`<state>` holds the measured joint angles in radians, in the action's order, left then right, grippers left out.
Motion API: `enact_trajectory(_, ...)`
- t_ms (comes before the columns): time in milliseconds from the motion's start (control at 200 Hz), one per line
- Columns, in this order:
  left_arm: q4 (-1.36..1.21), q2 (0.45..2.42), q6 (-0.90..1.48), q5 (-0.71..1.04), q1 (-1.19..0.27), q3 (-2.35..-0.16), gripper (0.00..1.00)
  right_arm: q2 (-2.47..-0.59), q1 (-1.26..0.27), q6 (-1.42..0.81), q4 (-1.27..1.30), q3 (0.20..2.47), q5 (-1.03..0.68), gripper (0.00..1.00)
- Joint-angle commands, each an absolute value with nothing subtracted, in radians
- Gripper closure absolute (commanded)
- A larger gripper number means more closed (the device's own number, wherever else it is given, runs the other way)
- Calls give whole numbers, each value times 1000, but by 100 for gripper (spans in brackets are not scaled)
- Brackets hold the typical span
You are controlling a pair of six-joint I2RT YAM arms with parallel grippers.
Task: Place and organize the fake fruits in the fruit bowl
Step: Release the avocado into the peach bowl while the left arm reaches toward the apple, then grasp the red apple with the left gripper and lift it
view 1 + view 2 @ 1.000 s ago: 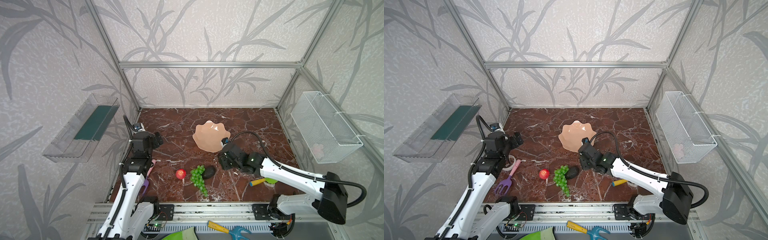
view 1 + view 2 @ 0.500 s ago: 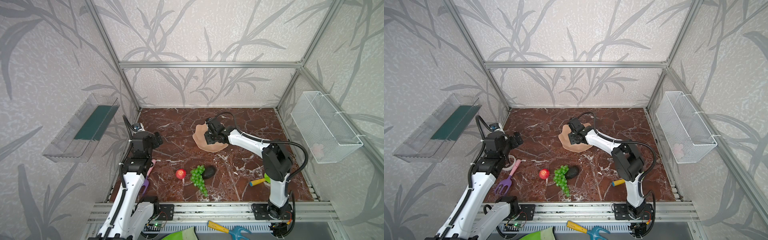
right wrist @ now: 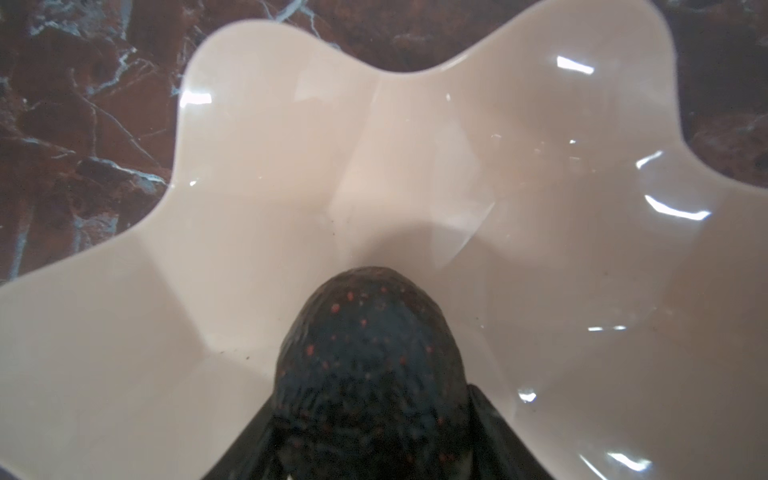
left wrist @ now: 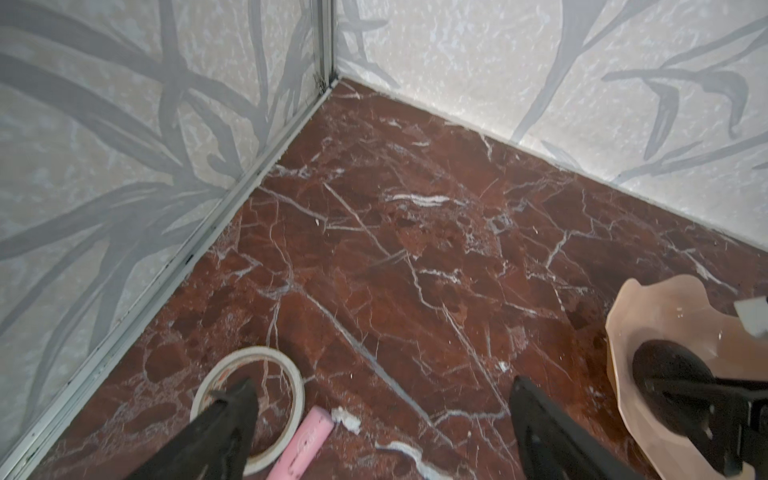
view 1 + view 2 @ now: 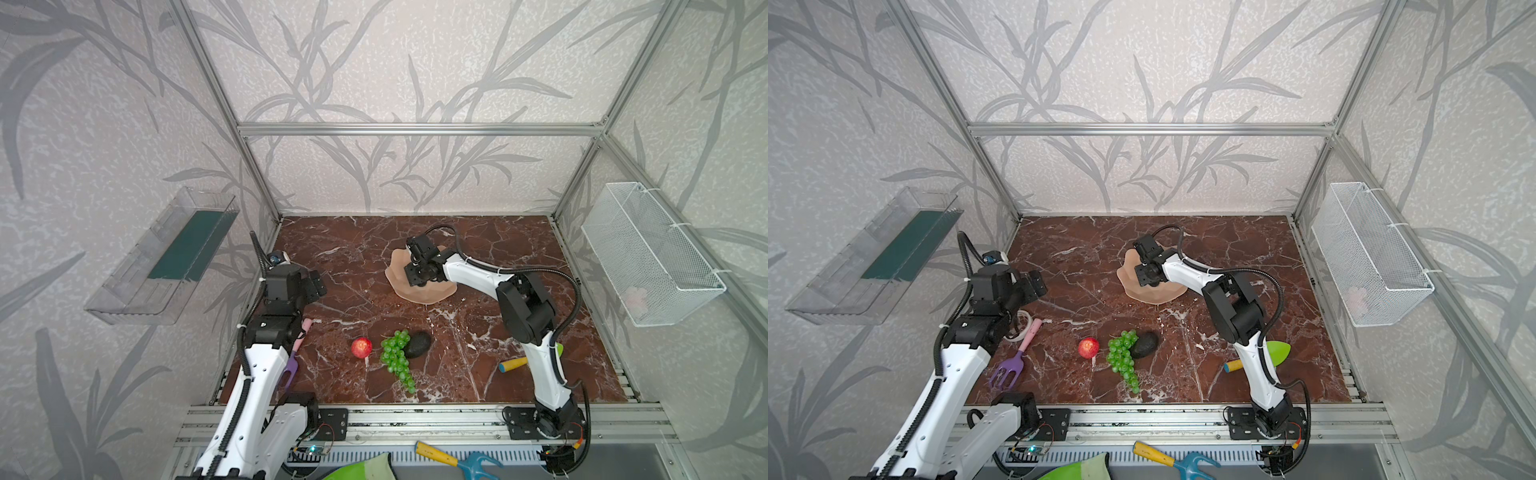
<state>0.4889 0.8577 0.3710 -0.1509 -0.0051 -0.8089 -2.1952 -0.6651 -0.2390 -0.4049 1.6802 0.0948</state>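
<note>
The peach-pink fruit bowl stands at mid-table. My right gripper reaches down into it, shut on a dark avocado that hangs just above the bowl's glossy inside. The left wrist view shows that avocado inside the bowl. Near the front lie a red apple, green grapes and a second avocado touching the grapes. My left gripper hovers open and empty at the left.
A beige tape roll and a purple fork with a pink handle lie under the left arm. A green shovel with yellow handle sits behind the right arm. A wire basket and a clear bin hang on the walls.
My right arm swung from in front of the bowl up and back over it, carrying the avocado down into the bowl. The left arm stayed in place.
</note>
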Motion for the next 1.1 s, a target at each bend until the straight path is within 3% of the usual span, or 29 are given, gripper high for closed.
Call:
enact_trajectory(0, 699, 833, 440, -94, 1, -884, 7, -2215, -662, -241, -419, 1709, 80, 40)
enact_trajectory(225, 862, 819, 525, 110, -3, -878, 13, -2104, -643, -237, -415, 1692, 52, 20)
enact_trajectory(400, 894, 793, 593, 134, -32, -827, 15, -1917, -628, -238, -333, 1582, 61, 8)
enact_trajectory(830, 822, 975, 784, 44, -431, -731, 16, -1545, -622, -297, -210, 1188, 39, 2)
enact_trajectory(1094, 742, 1084, 806, 35, -519, -678, 16, -1470, -611, -320, -205, 1076, 37, 1)
